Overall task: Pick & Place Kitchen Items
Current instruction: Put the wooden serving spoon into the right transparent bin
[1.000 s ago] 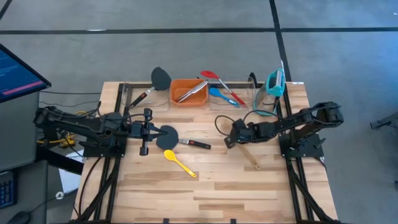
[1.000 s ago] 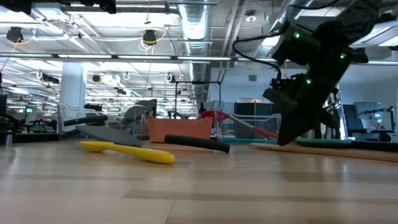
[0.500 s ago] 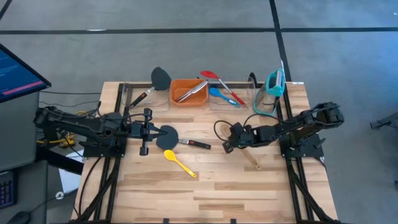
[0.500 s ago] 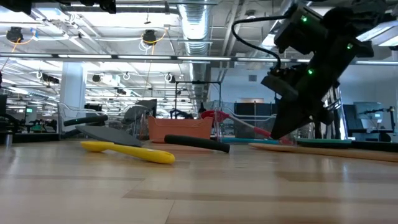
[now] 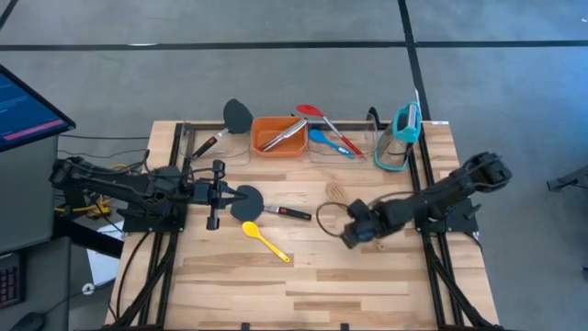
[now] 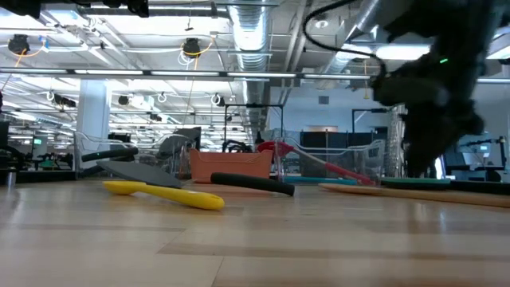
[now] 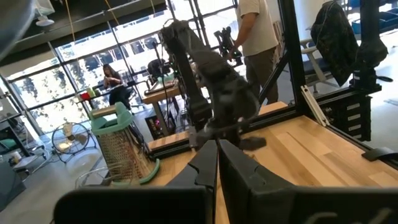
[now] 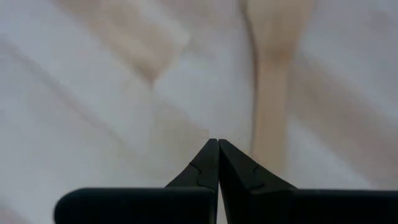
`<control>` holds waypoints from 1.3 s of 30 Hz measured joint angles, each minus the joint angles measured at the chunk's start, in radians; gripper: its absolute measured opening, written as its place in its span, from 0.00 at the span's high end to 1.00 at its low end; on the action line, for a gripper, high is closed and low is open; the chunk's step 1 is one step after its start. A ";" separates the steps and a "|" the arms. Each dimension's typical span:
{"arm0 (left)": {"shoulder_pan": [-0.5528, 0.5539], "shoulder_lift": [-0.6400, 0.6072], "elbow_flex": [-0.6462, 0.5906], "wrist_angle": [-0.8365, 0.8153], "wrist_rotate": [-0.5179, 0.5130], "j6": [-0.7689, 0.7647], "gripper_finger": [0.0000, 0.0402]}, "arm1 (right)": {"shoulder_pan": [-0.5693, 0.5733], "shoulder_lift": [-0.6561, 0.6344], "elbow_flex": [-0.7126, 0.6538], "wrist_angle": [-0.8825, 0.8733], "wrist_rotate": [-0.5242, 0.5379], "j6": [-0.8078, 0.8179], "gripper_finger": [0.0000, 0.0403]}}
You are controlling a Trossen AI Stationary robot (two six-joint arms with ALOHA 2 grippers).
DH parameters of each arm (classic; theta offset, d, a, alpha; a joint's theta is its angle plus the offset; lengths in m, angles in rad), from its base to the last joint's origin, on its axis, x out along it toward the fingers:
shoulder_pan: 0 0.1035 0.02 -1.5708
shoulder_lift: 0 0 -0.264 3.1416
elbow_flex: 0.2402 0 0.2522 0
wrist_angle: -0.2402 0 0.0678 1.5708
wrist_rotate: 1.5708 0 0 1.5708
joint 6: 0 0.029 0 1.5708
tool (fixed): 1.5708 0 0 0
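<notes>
- The right gripper was right of centre in the high view, low over the wooden table, its jaws pressed fully together and holding nothing.
- In the right wrist view the closed fingertips pointed down at the tabletop, just beside the handle of the wooden fork.
- The wooden fork showed its pronged head just above the right gripper in the high view; the rest lay hidden under the arm but for the handle's end.
- The left gripper waited at centre left of the high view, jaws closed and empty, just beside the head of a black spatula.
- That spatula's dark, red-marked handle ran right toward the frame's centre.
- A yellow spoon lay just below the spatula, slanting down to the right.
- An orange bin stood at upper centre, with metal tongs lying across it.
- A second black spatula lay just left of the bin.
- A red spoon and a blue spoon lay in the clear bin right of the orange one.
- A teal-trimmed metal box grater rested at the table's upper right edge.
</notes>
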 joint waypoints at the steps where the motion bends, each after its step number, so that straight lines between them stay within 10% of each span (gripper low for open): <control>1: 0.000 0.006 0.000 0.000 0.000 0.000 0.99 | 0.028 -0.005 0.000 -0.008 0.000 0.034 1.00; 19: 0.038 0.306 0.000 0.330 0.003 0.036 0.99 | 0.473 -0.048 0.001 -0.193 0.032 0.752 1.00; 39: 0.158 0.382 0.007 0.351 0.063 -0.007 0.99 | 0.471 -0.033 -0.042 -0.242 0.030 0.854 1.00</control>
